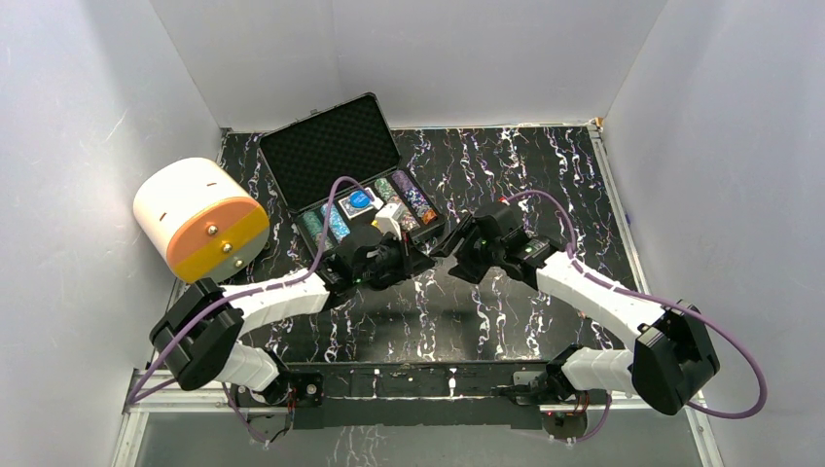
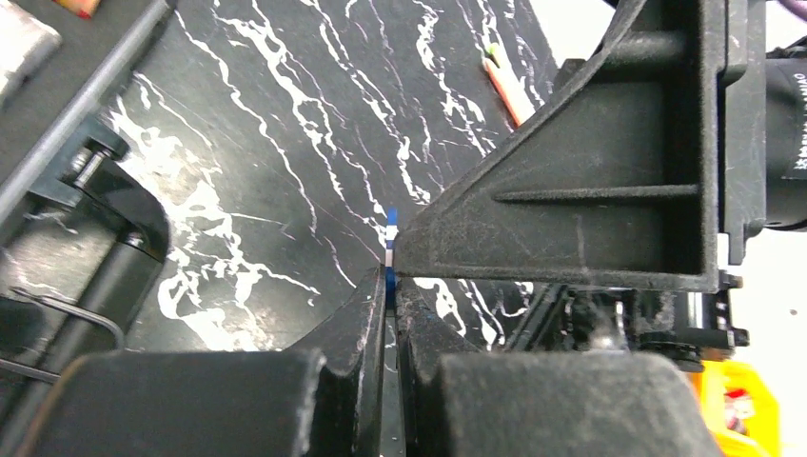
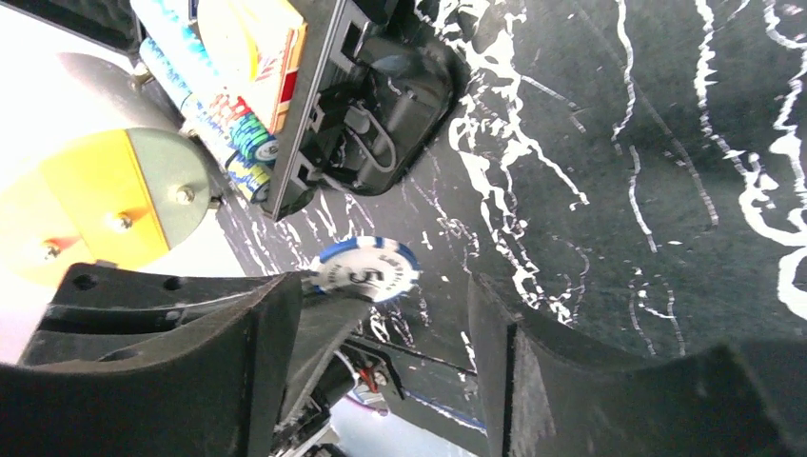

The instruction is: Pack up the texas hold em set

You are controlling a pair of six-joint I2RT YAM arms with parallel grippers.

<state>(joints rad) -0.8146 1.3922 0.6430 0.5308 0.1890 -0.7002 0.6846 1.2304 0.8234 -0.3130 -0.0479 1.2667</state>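
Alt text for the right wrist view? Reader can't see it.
A blue-and-white poker chip marked 5 faces the camera between the right gripper's open fingers, above the black marbled table. Top left: the case's front with its handle, rows of chips inside, and the orange-ended cylinder.

Wht-orange cyl. (image 1: 199,219) at marbled table's (image 1: 545,175) L edge; orange-green pen (image 2: 507,88) on it

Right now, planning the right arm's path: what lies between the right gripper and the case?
The left gripper, shut on a blue-and-white poker chip, sits between the open right gripper and the black case, as the right wrist view shows.
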